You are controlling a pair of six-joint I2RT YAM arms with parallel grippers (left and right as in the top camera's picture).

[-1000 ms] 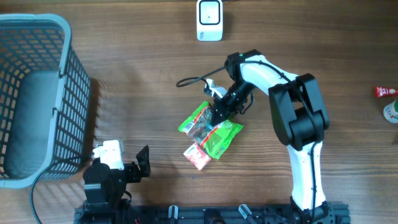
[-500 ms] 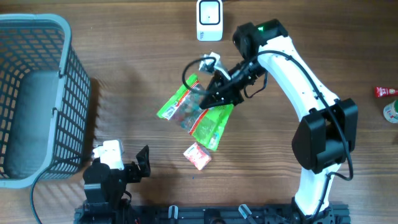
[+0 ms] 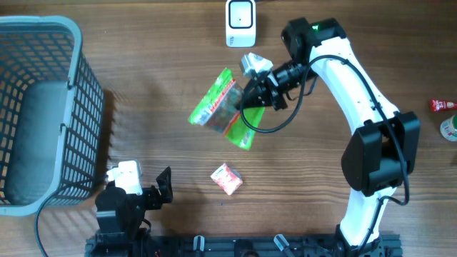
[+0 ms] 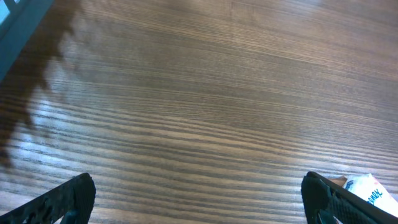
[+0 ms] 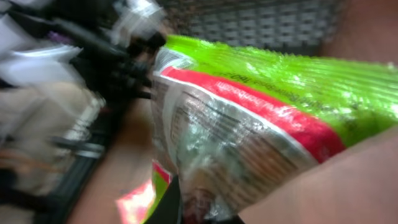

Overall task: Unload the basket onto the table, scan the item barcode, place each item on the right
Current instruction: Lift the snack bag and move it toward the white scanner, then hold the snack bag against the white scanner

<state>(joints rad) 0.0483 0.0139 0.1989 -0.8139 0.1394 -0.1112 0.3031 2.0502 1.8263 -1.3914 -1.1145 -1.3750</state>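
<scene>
While the right end effector [image 3: 247,101] grips the green packet [image 3: 213,107], scanner [image 3: 240,23] and pink sachet [image 3: 226,178] lie near

Far left a basket [image 3: 86,93], scanner [image 3: 240,23] back centre, snack bag [image 3: 214,107] between scanner and small packet [image 3: 226,178]

Green snack packets [image 3: 214,107], pinched in the right gripper [image 3: 248,98]: were lifted and carried nearer the scanner [image 3: 240,23], ending close in front of it.
</scene>
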